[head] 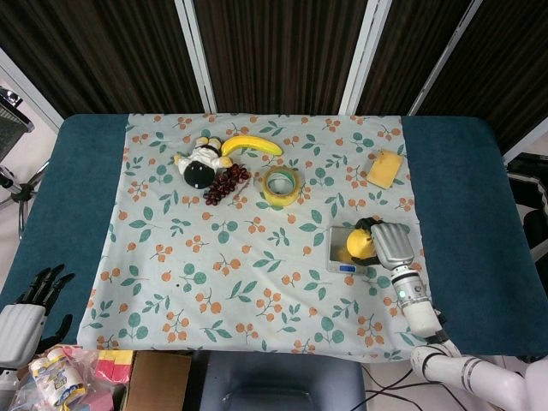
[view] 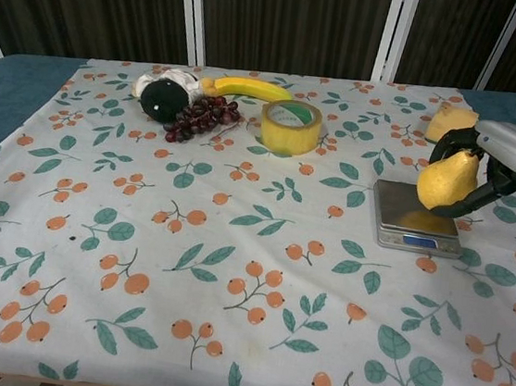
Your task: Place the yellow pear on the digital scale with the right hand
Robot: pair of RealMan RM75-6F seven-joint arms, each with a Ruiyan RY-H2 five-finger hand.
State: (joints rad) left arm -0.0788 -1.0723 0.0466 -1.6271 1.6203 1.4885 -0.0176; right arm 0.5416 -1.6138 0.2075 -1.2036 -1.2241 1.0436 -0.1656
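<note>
Pear: yellow pear (view: 447, 180) is in the right hand (view: 509, 158), carried above the right part of the digital scale (view: 415, 216); in the chest view we see no clear air between fruit and platform, so we cannot tell whether it is set down
Pear, head view: pear (head: 356, 246) overlaps the scale (head: 345, 248) on its right half; this view alone would not tell us whether it touches
Right hand: dark fingers (view: 452, 143) wrap the pear from above and below, fruit held firmly between them; hand body (head: 390, 243) sits to the right of the scale
Left hand: left hand (head: 30, 304) far from the scale, off the cloth at the table's near left corner; fingers spread, holding nothing
Scale: platform partly hidden by the pear, blue display on its near edge; lies flat on the floral cloth (view: 233, 246)
Done: we judge pickup and carry are finished, pear already over the target
Left to do: lower the pear onto the platform, if not yet down; let go; pull the hand away to the right of the scale
Risk: we guess the rounded pear may roll off the small platform if released tilted; it hangs over the right edge more than the centre
Others: tape roll (view: 290, 126), banana (view: 245, 87), grapes (view: 200, 116) all well beyond the scale to its far left; yellow sponge (view: 453, 118) behind the scale, partly hidden by the hand
</note>
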